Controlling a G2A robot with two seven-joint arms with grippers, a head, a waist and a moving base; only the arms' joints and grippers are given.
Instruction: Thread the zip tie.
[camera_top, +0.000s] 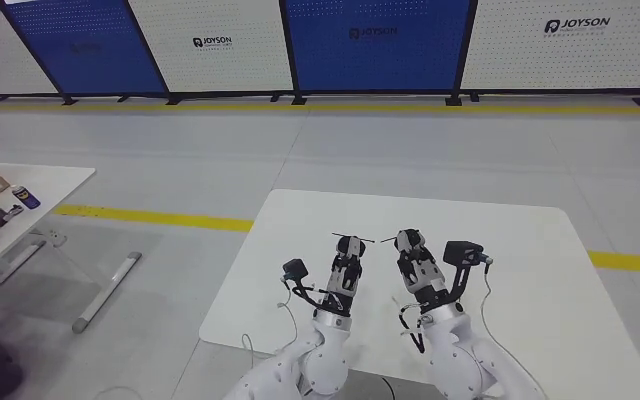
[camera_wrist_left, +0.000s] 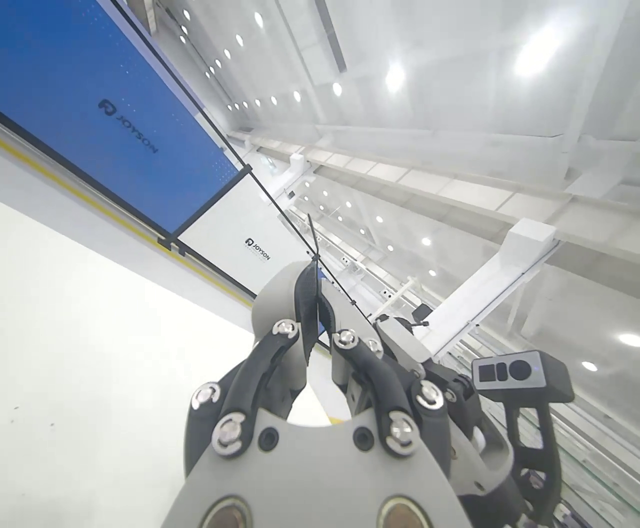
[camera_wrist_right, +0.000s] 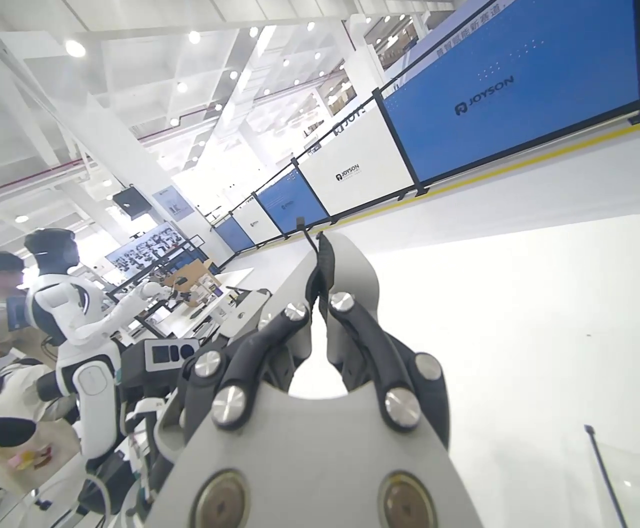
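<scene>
Above table, zip tie crosswise, level — pinched by left gripper.

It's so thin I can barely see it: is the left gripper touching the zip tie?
Touching. The left wrist view shows the zip tie pinched in the shut left gripper.

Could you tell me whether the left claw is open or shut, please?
Shut: the left claw has its pads together, pinching the zip tie.

My white table takes up the lower right of the top view. Blue and white panels line the upper edge, a yellow floor line runs across mid-frame, and a second table sits at the left edge with small items on it.
</scene>
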